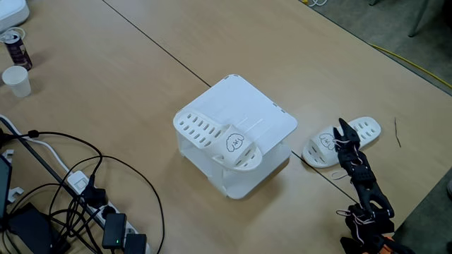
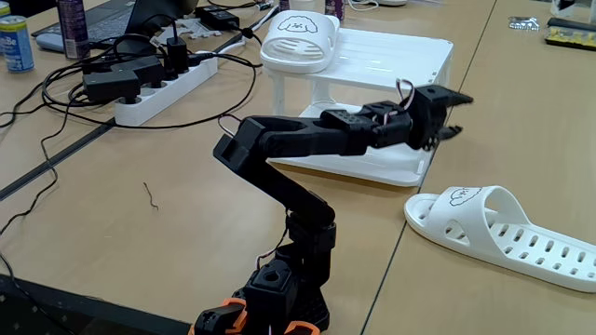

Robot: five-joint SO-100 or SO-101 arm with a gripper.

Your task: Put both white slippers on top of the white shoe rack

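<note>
- I see one white slipper [image 1: 217,140] lying on the white shoe rack [image 1: 248,107].
- My gripper [image 2: 453,113], slightly parted and empty, hangs over the second slipper [image 2: 507,234] on the table [image 1: 141,92].

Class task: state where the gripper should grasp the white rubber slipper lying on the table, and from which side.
Grip the arched strap of the white rubber slipper from above. It lies sole-down, so the strap stands as a raised band, likely thin enough for the gripper to close across; the sole looks wider.
</note>
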